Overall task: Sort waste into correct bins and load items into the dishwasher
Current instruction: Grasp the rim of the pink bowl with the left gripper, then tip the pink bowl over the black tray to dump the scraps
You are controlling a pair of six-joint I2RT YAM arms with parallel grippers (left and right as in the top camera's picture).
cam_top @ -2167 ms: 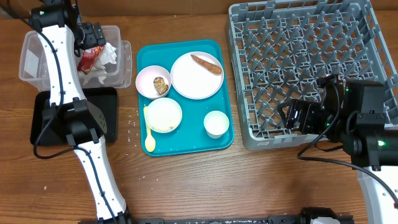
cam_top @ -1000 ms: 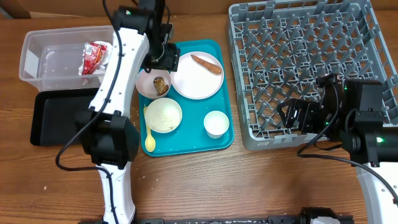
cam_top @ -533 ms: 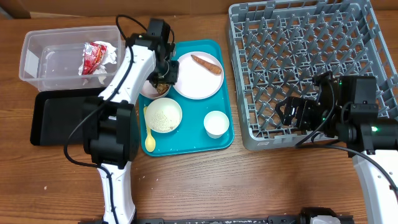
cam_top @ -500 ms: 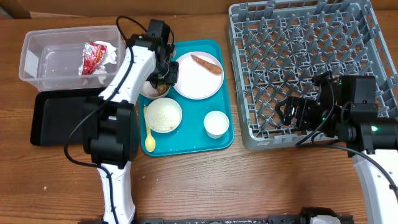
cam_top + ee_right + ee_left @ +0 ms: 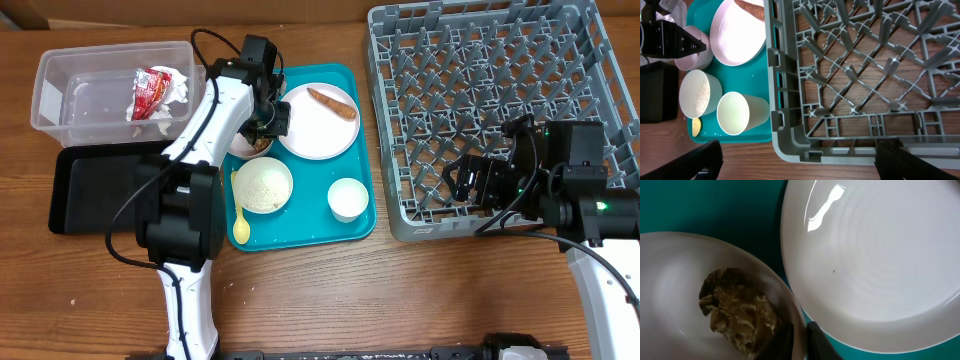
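My left gripper point(image 5: 268, 125) was down at the ten o'clock corner of the flat teal plastic tray point(image 5: 300, 236). Its claw was narrow, the two fingers point(image 5: 816, 339) pinching the rim of the small white round bowl point(image 5: 670, 280). The brown crumpled food lump point(image 5: 737, 310) lay inside that bowl, right beside the inner finger. Just at three o'clock of the bowl sat the white round plate point(image 5: 317, 125), with the orange-brown carrot point(image 5: 332, 102) on its twelve o'clock side. At the tray's eight o'clock was the white bowl of loose rice point(image 5: 263, 185), at five o'clock the small white cup point(image 5: 348, 199), and at seven o'clock the small yellow plastic spoon point(image 5: 241, 225).

The crumpled white paper with a red wrapper point(image 5: 155, 92) lay in the clear rectangular plastic tub point(image 5: 60, 90). The flat black rectangular tray point(image 5: 100, 190) lay at six o'clock of it.

My right gripper point(image 5: 800, 160) hung wide open and held nothing, over the six o'clock edge of the large square grey plastic dish rack point(image 5: 480, 90).
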